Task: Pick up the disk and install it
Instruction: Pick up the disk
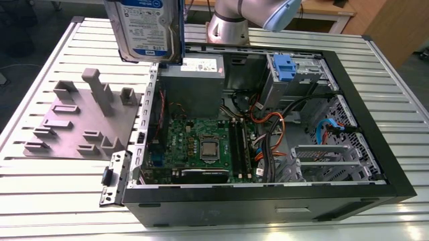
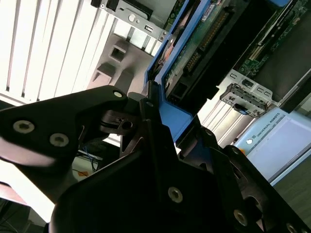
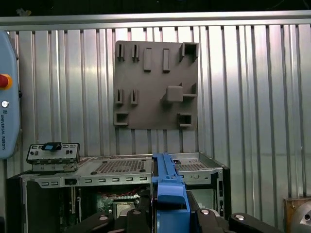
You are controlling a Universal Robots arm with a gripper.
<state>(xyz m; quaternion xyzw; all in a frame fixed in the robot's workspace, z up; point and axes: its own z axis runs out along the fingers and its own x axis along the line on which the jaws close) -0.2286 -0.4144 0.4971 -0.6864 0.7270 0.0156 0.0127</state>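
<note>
The disk (image 1: pixel 146 31) carries a white-and-blue printed label (image 1: pixel 140 17). The power supply (image 1: pixel 194 88) carries a white sticker (image 1: pixel 201 64). The pendant (image 3: pixel 8 97) carries lettering along its edge.

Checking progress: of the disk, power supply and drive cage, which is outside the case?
The disk, blue-railed, clamped in the pincer, up in the air. The power supply and the drive cage with its blue latch sit inside the case.
</note>
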